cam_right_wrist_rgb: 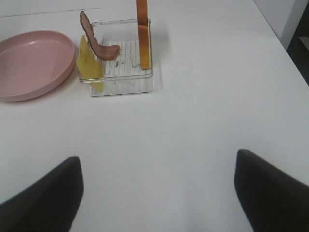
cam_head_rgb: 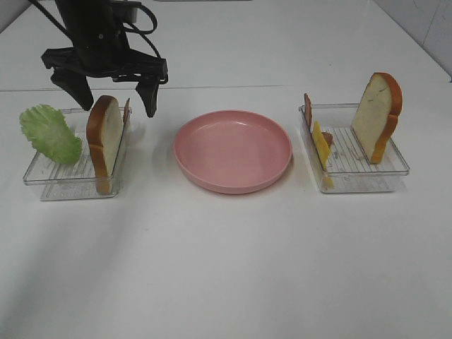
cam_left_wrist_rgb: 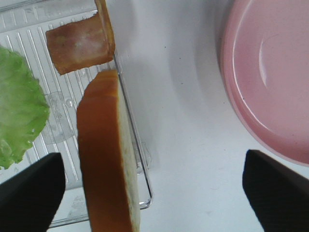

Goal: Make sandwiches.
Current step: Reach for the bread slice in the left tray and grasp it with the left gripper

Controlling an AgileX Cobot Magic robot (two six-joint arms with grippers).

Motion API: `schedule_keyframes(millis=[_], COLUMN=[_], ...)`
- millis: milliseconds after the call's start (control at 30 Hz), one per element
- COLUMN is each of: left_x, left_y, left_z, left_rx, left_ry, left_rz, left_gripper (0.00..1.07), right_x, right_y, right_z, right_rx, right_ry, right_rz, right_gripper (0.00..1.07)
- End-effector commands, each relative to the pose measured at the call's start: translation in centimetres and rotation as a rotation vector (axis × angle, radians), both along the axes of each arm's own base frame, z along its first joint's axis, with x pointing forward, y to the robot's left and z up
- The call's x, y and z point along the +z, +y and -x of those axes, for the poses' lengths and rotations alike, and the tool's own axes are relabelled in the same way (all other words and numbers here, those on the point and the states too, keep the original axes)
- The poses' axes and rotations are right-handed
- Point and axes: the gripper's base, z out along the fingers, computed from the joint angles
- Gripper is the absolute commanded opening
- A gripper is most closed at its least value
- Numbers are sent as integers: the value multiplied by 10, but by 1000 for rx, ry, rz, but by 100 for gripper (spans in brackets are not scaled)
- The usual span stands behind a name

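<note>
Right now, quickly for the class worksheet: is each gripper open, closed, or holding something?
Left gripper: open, holding nothing, above the bread slice.
Right gripper: open, holding nothing, over the table.

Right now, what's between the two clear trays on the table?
The round pink plate sits between the left tray and the right tray, touching neither; the exterior high view shows it best.

Plain white tabletop point(cam_head_rgb: 226, 268), faint seam point(cam_head_rgb: 233, 87) across its far side, soft even light

Clear ribbed plastic tray point(cam_head_rgb: 42, 185), glossy pink plate point(cam_head_rgb: 233, 180)
</note>
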Motion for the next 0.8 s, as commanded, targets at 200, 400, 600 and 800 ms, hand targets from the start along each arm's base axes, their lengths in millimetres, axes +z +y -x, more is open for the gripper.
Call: schedule_keyframes(millis=[200, 400, 600, 800], left_x=[-36, -39, -39, -39], left_y=[-2, -2, 0, 1], left_z=[4, 3, 2, 2], left_rx=[-7, -27, -31, -17], left_ry=[165, 170, 160, 157], left_rz=[-62, -66, -95, -100], left_gripper=[94, 82, 0, 0], right_x=[0, 0, 0, 0], right_y=[0, 0, 0, 0], right_z=[4, 4, 4, 4], right_rx=[3, 3, 3, 3], right_ry=[-38, -38, -38, -38], right_rz=[2, 2, 2, 2], right_gripper=[80, 80, 80, 80])
